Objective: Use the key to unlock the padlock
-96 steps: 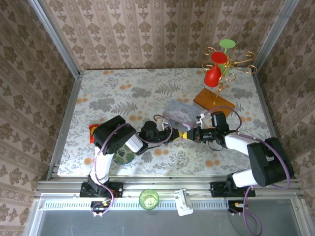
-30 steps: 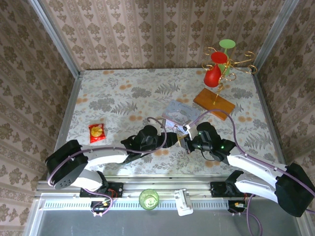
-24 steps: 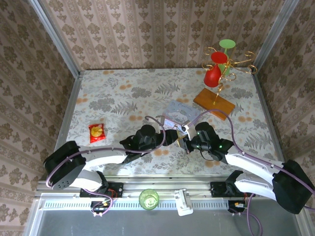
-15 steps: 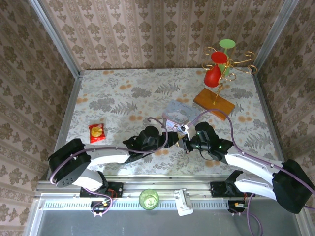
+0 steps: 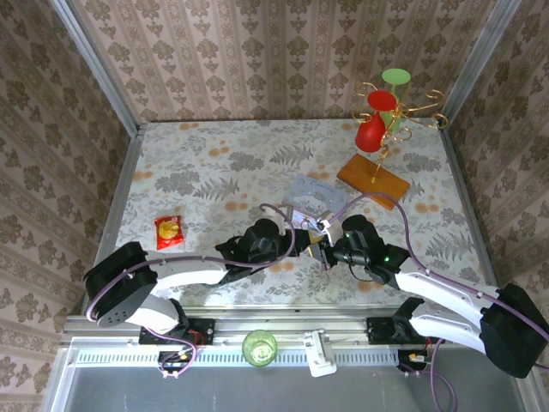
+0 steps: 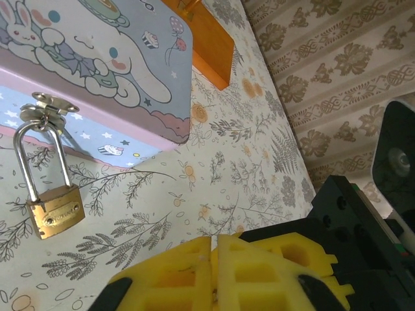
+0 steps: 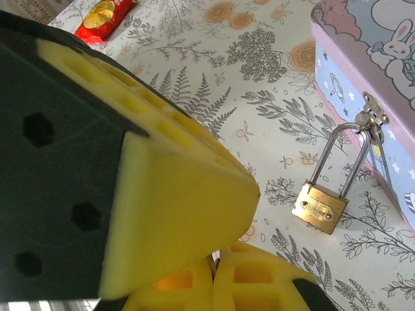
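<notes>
The small brass padlock (image 6: 57, 210) (image 7: 318, 207) lies on the tablecloth, its thin shackle hooked through the hasp of the pale blue cartoon tin (image 6: 97, 58) (image 7: 369, 71) (image 5: 310, 190). My two grippers meet tip to tip just in front of the tin. The right gripper (image 7: 213, 269) (image 5: 322, 249) is shut, and a thin metal sliver, the key (image 7: 213, 264), sits in its seam. One left finger (image 7: 175, 220) lies right over those tips. The left gripper (image 6: 213, 249) (image 5: 302, 243) is almost shut too. I cannot tell whether it pinches the key. Both grippers are a short way off the padlock.
A red-and-yellow snack packet (image 5: 168, 231) (image 7: 104, 13) lies at the left of the table. A gold wire stand on a wooden base (image 5: 372, 180) (image 6: 207, 42) carries red and green pieces at the back right. A green cup (image 5: 259, 347) sits on the front rail.
The left gripper is just now closing its fingers, right at the right gripper's tips. Both arms have risen and shifted, and the padlock has not moved.
</notes>
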`<state>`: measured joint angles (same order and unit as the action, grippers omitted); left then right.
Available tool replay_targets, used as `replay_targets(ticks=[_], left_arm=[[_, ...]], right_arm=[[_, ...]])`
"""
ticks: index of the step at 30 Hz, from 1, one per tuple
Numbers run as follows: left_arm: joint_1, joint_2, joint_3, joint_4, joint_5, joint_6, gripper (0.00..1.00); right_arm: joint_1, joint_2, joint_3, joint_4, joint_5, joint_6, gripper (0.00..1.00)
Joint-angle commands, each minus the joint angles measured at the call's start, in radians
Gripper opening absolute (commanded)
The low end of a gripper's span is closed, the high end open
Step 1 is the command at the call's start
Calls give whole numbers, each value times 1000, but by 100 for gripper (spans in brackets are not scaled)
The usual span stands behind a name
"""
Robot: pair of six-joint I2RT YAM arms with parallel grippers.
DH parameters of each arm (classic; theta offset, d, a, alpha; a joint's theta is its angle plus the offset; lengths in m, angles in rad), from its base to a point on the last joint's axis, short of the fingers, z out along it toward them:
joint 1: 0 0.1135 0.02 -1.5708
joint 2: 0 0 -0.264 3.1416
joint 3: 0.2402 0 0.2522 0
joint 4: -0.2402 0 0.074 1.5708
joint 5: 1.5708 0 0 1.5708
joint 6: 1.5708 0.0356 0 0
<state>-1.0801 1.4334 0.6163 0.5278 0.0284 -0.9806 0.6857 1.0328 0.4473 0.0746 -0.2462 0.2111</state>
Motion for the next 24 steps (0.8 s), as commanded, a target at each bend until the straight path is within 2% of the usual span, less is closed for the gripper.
replay_targets(ticks=[1,16,24], left_arm=[[24,-4,-61,-27,-61,-17,0],[100,-34,-165,82,-53,-81,0],[101,-24,-225,187,-77,-154,0]], right_arm=[[6,-41,-10,0,-1,-9,0],[6,-51,-21,-9,-13,-12,0],[6,-79,-59,57,5,28,1]])
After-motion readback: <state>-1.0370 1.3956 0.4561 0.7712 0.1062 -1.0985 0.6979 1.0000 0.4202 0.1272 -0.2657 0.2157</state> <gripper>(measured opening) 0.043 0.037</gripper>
